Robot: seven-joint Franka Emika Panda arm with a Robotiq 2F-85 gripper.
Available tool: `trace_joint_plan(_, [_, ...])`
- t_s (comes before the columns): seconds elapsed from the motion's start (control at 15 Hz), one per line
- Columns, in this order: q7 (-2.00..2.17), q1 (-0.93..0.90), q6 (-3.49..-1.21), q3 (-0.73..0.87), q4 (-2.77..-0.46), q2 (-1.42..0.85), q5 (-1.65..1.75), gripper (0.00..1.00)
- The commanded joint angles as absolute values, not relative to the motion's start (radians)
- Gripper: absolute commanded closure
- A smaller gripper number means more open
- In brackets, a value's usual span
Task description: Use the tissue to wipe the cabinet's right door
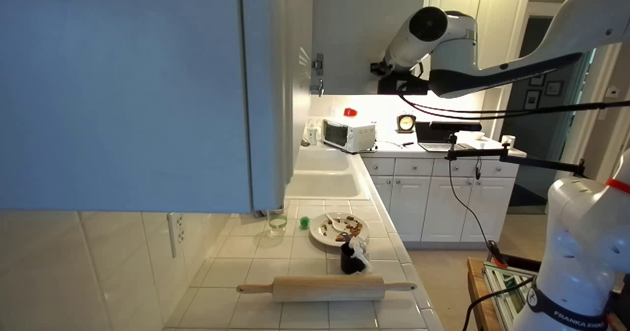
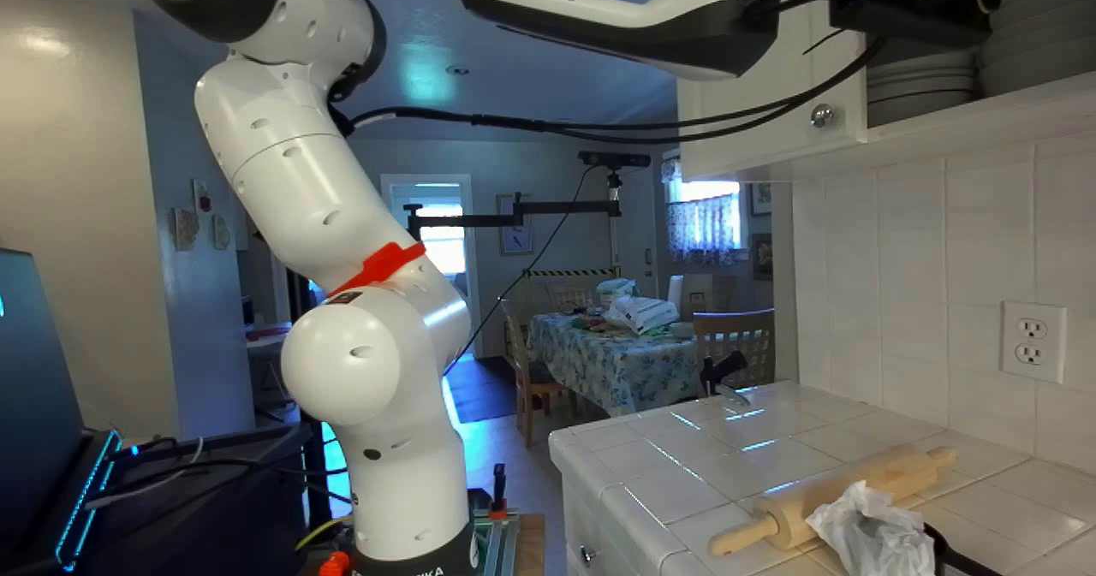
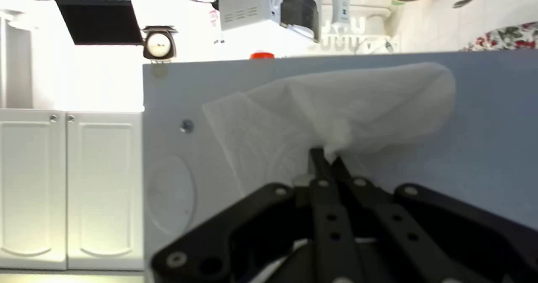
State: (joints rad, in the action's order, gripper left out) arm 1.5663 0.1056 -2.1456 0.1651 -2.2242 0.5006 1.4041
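Pinching a white tissue point(image 3: 336, 106) by a small gathered tuft, my jaws stand narrow, closed onto it, and I take this grip as meant: the rest of the sheet fans out past my fingertips point(image 3: 317, 159), so that something soft rather than something hard should meet the cabinet's right door point(image 1: 354, 31).

That door hangs open high above the worktop point(image 1: 268, 269), its hinges point(image 1: 319, 64) on the side of the back edge and its free side out toward the front edge, which turns the inner face to me for cleaning. In the wrist view the tissue spreads in front of part of that face, near what I judge to be its lower end; whether it truly presses there I cannot tell. Wiping seems the step in hand, though nothing shows how much is done. A small screw point(image 3: 187, 126) close to the free side could snag the sheet.

Below, in an exterior view, a rolling pin point(image 1: 329, 288) lies crosswise at the worktop's near end, and a plate point(image 1: 320, 236) of scraps sits short of the sink point(image 1: 322, 186); my arm point(image 1: 454, 54) comes in high from beyond the front edge, probably to leave them undisturbed. The next move calls for a light, flat sweep; too much push could swing the door.
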Motion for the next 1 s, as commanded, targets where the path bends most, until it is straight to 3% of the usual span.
trace_joint_plan(0.0, [1.569, 0.134, -2.078, 0.174, -2.321, 0.59, 1.342, 1.0])
trace_joint_plan(0.93, [1.555, 0.129, -2.145, 0.165, -2.177, 0.473, 1.418, 1.0])
